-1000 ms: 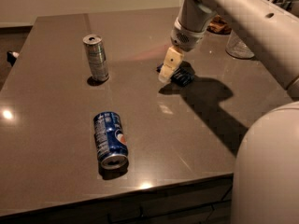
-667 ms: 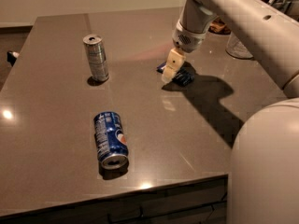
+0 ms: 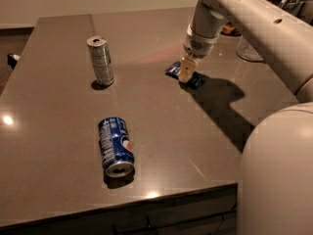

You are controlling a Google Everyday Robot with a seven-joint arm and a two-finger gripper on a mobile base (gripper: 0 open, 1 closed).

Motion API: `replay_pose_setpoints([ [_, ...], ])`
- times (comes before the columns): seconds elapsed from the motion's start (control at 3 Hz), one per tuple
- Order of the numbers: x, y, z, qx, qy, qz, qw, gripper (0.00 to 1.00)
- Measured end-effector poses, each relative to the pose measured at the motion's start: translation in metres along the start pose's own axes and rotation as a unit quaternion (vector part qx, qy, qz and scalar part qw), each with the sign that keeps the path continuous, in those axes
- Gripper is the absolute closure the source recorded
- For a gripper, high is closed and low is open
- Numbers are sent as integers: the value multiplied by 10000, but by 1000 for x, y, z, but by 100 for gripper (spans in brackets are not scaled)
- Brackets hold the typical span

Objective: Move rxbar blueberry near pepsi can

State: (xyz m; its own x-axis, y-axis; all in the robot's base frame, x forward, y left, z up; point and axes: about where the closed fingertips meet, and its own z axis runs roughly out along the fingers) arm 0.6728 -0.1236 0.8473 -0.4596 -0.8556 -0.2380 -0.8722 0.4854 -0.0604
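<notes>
Lying flat on the table, the dark blue bar peeked out under the gripper, well apart from the tipped pepsi can. I could not tell if the gripper was open or closed.

Dark grey glossy table has a blue pepsi can lying on its side near the front, a slim silver-grey can upright further back, and a flat dark blue rxbar blueberry with the claw right over it.

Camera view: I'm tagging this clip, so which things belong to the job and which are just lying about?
Job: rxbar blueberry; pepsi can, on its side; gripper, down at the bar.
Lying about: upright silver can; glass behind the arm.
</notes>
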Motion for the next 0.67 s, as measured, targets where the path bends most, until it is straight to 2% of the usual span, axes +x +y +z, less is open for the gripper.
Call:
replay_pose_setpoints([
  [0.33, 1, 0, -8, 48, -14, -112, 9999, 82],
  [0.67, 2, 10, -24, -55, -98, -293, 9995, 100],
])
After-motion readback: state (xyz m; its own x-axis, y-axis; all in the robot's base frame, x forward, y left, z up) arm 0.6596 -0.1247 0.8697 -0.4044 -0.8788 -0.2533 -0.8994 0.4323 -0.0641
